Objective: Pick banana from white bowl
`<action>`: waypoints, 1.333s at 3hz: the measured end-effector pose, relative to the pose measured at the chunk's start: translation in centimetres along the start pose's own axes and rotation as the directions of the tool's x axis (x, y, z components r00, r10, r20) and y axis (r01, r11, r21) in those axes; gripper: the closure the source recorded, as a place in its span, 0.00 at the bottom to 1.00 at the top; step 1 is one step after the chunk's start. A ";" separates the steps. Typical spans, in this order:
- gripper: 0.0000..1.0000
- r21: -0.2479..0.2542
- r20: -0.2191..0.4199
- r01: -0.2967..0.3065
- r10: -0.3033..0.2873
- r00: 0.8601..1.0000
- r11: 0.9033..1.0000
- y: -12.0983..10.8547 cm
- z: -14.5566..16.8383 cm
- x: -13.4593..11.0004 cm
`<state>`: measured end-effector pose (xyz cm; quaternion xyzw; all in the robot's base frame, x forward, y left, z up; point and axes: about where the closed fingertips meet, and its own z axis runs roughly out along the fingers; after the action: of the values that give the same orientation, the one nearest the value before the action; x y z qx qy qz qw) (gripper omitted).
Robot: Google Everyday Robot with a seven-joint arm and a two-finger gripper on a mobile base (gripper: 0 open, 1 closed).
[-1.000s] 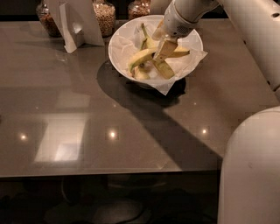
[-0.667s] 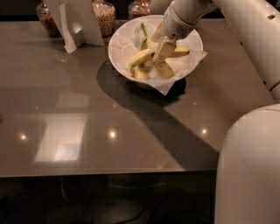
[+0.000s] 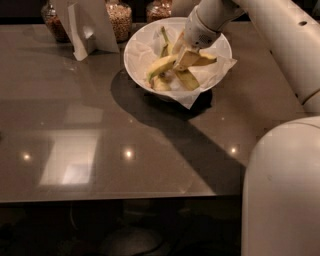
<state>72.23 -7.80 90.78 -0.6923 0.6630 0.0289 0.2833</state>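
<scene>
At the 11 o'clock corner of the dark glossy tabletop we see a glass jar with reddish-brown contents. Just to its 3 o'clock side stands a folded white card, and past that are a second jar of pale grain and a third jar, cut off by the top edge.

Toward 12 o'clock on the tabletop sits the white bowl, lined with white paper whose corners stick out over the rim at 3 and 5 o'clock. The banana lies inside it, in the half toward 8 o'clock, running from low at 8 o'clock up toward the bowl's centre. A greener-stemmed banana points its stem toward 11 o'clock. More yellow fruit shows at 3 and 5 o'clock of the centre.

The gripper is down inside the bowl near its centre, right at the inner end of the banana. The jaws are still spread and closing, not yet closed on anything.

The wrist tilts up toward 1 o'clock. From it the white arm slopes down past the bowl toward 4 o'clock. The robot's white body fills the 5 o'clock corner.
</scene>
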 end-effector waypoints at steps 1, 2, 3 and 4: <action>0.80 0.000 0.000 0.000 0.000 1.000 1.000 0.0 0.0 0.0; 1.00 -0.002 -0.002 0.012 -0.012 1.000 1.000 0.2 -0.9 -0.5; 1.00 0.005 0.003 0.028 -0.028 1.000 1.000 0.4 -2.4 -1.2; 1.00 0.014 0.062 0.045 -0.046 0.997 0.999 1.1 -4.7 -1.5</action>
<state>69.48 -8.40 94.97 -0.7043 0.6380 0.0396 0.3088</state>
